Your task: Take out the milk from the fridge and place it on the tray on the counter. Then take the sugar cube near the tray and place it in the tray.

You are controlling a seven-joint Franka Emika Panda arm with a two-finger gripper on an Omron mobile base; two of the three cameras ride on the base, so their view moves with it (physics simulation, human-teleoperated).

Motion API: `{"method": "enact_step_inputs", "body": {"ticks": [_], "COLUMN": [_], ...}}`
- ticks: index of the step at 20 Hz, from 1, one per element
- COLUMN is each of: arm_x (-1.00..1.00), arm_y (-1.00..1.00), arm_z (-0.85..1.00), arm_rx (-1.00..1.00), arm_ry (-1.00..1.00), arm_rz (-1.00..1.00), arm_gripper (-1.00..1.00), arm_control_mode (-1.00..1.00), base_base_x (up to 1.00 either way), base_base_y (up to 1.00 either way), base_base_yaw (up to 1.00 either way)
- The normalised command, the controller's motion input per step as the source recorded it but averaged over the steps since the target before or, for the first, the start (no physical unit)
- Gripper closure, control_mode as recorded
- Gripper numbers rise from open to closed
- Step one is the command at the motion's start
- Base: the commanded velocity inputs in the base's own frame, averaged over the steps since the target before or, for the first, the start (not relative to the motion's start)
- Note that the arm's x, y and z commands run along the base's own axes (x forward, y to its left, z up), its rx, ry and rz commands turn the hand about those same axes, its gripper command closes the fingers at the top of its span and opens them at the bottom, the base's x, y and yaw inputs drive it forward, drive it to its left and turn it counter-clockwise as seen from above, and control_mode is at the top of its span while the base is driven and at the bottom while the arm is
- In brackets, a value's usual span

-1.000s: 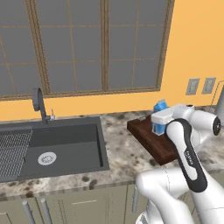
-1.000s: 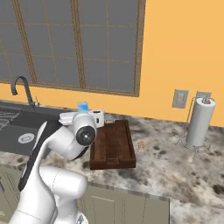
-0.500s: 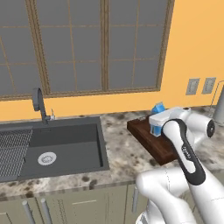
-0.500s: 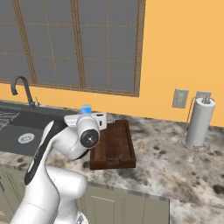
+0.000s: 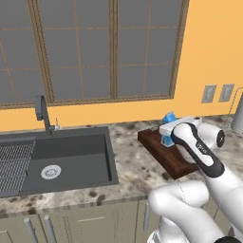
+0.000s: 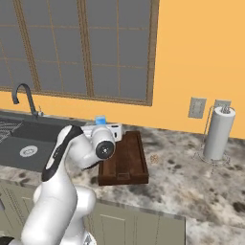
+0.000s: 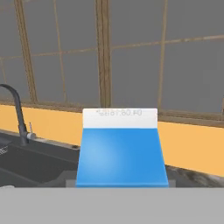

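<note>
The tabletop is a beige-grey speckled stone with dark blotches, running under a wide grid-paned window in an orange wall. Pale cabinet fronts sit beneath its front edge. Set into its left part is a dark grey matte sink with a round steel drain, a ribbed rack at its left and a dark curved tap at the back edge.

Right of the sink, reaching from near the back edge toward the front edge, lies the tray: a dark brown wooden rectangle with a low raised rim, its grain showing along the length.

Near the right end of the tabletop stands a white paper roll on a thin wire holder, below two grey wall sockets.

The milk is a small blue carton with a gabled top and a white band across the ridge bearing faint printed digits. It stands upright over the tray's back end, at the corner nearest the sink; whether its base rests on the wood I cannot tell.

The pincer has its jaws partly apart, clasped around the carton.

A tiny pale sugar cube lies on the stone just beside the tray's right edge.
</note>
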Motion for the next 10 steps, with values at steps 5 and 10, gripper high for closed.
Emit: {"method": "enact_step_inputs", "body": {"ticks": [5, 10], "arm_x": [0.4, 0.32], "arm_y": [-0.03, 0.0], "arm_z": [-0.32, -0.37], "arm_rx": [0.0, 0.0], "arm_ry": [0.0, 0.0], "arm_rz": [0.0, 0.0], "arm_gripper": [1.0, 1.0], "arm_control_mode": [-1.0, -1.0], "base_base_x": [0.0, 0.0], "base_base_y": [0.0, 0.0], "base_base_yaw": [0.0, 0.0]}}
